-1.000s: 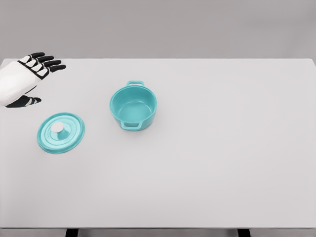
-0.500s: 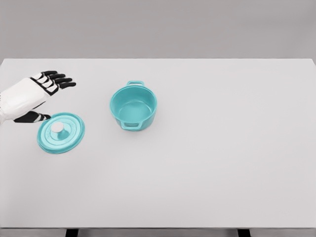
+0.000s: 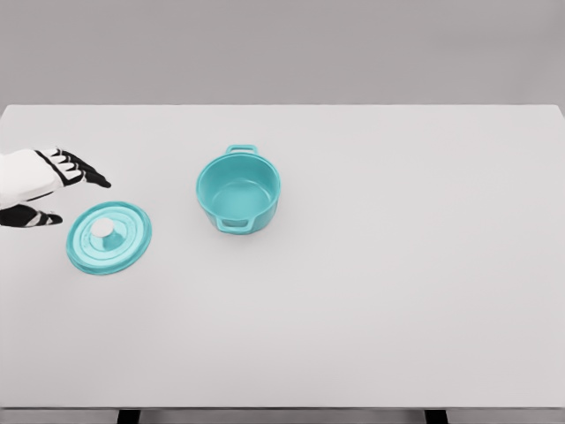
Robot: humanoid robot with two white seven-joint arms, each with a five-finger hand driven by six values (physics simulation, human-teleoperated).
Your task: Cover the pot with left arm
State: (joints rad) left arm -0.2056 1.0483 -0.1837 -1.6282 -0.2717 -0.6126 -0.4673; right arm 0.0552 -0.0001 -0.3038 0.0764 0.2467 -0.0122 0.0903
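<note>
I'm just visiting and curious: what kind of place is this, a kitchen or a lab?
Probably a simulated test bench, not a real kitchen. A bare white table stands before a plain grey wall, bearing only a teal pot and its lid, with a robot hand reaching in from the left.

Bare table [image 3: 397, 291] btwn lid [image 3: 109, 237] & pot [image 3: 238, 192]; nothing over either.

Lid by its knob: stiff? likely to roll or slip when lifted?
The lid looks like rigid, enamel-type cookware, so probably stiff and fairly heavy for its size. It lies flat on the table, so rolling seems unlikely. Its small pale knob looks smooth and may slip in the open left hand.
</note>
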